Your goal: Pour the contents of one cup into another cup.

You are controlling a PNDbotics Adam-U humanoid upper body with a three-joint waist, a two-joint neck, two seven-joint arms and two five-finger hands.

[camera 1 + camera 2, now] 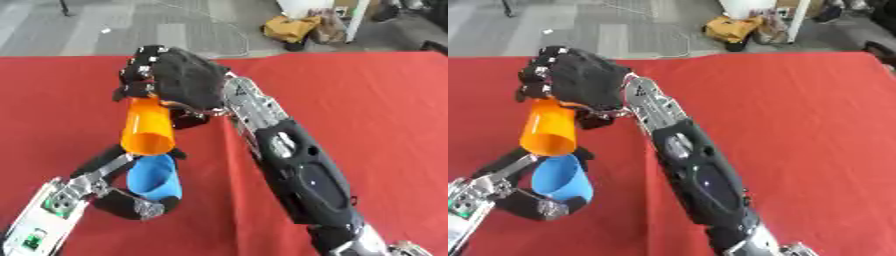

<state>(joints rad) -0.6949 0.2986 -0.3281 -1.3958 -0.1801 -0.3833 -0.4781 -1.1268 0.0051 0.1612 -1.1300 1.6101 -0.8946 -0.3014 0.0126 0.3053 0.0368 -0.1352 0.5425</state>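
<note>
A: Left eye view: we're gripping the orange cup (147, 126) with the right hand (179, 77), fingers wrapped round its base end. It's tipped mouth-down so the contents can drop straight into the blue cup (155, 176).

B: And the left hand (131, 202) is clamping the blue cup just under that mouth, holding it up as the receiver. The orange rim is touching or nearly touching the blue rim; we can't tell which.

A: Right eye view: same stack, sitting near the left edge of the red table (798, 125).

B: So we're seeing little room left of the cups and plenty of open cloth to the right. Can't see any contents falling.
</note>
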